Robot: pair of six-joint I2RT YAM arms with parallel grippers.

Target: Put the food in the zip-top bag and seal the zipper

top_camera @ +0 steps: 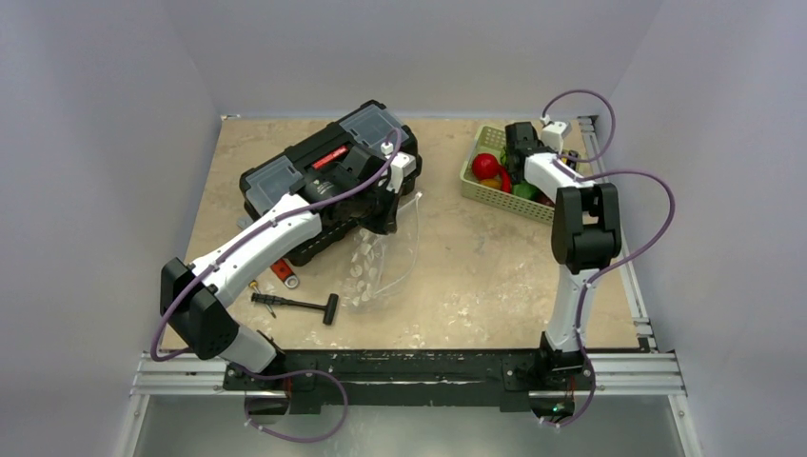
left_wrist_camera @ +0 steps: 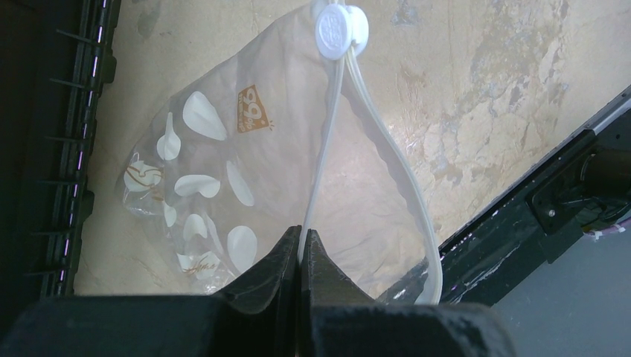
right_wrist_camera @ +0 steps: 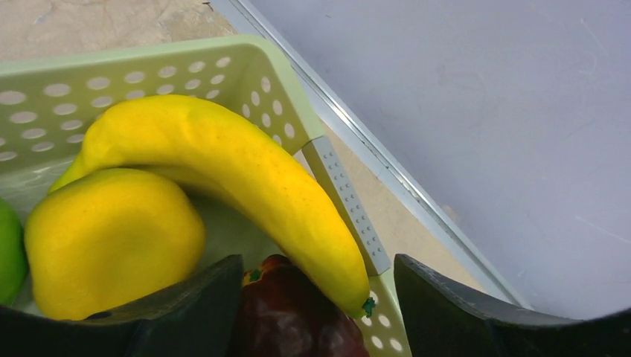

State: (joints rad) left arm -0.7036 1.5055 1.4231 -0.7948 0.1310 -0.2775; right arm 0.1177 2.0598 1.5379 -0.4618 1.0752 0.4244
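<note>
The zip-top bag [top_camera: 383, 255], clear with white dots, hangs from my left gripper over the table in front of the toolbox with its mouth gaping. My left gripper [left_wrist_camera: 303, 239] is shut on one side of the whitish zipper [left_wrist_camera: 327, 141]; the white slider [left_wrist_camera: 340, 30] sits at the strip's far end. The food lies in a pale green basket [top_camera: 473, 181]: a banana [right_wrist_camera: 245, 171], a yellow fruit [right_wrist_camera: 111, 238], a dark red fruit [right_wrist_camera: 298, 320], a green piece [right_wrist_camera: 6, 253]. My right gripper [right_wrist_camera: 316, 269] hangs open inside the basket, its fingers standing either side of the banana's tip and the dark red fruit.
A black toolbox [top_camera: 314, 171] stands at the back left, close behind the bag. A black-handled tool [top_camera: 297, 305] and a red-handled one [top_camera: 284, 274] lie near the left arm. The basket sits by the table's right rail [top_camera: 609, 190] and the wall.
</note>
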